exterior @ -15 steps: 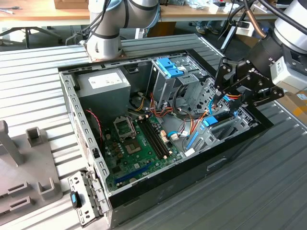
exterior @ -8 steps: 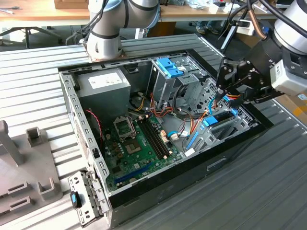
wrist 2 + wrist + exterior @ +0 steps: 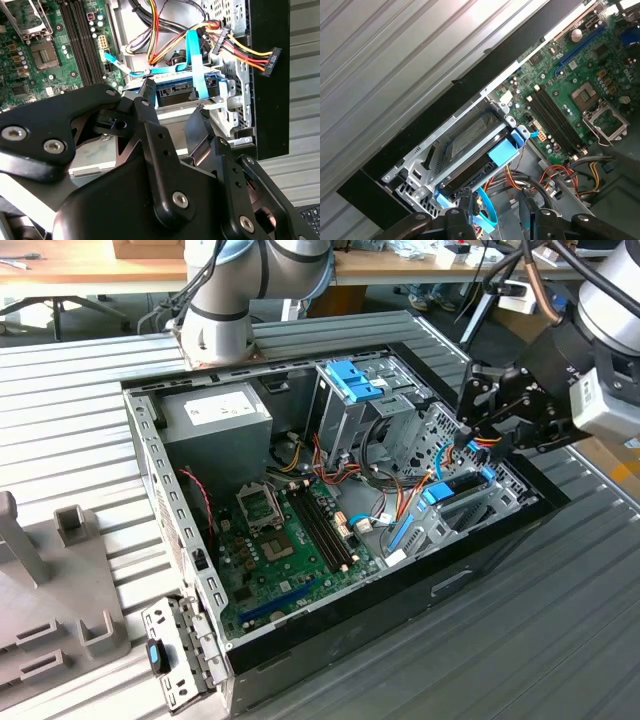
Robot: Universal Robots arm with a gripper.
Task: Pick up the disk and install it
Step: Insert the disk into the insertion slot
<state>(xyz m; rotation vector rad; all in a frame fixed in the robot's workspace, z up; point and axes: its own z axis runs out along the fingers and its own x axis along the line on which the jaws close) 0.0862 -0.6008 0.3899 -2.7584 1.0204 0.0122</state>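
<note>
Tool (image 3: 496, 202) hangs open, empty, near seated disk (image 3: 470, 142).

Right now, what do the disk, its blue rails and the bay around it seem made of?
Disk: dull grey top, probably metal. Blue rails: matte moulded plastic, judging by the even colour. Bay: thin silvery sheet metal, with punched holes and folded edges.

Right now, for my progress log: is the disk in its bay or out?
In: the first wrist view shows the disk lying inside the metal bay, blue tab at its open end. Fully latched or not, cannot tell.
</note>
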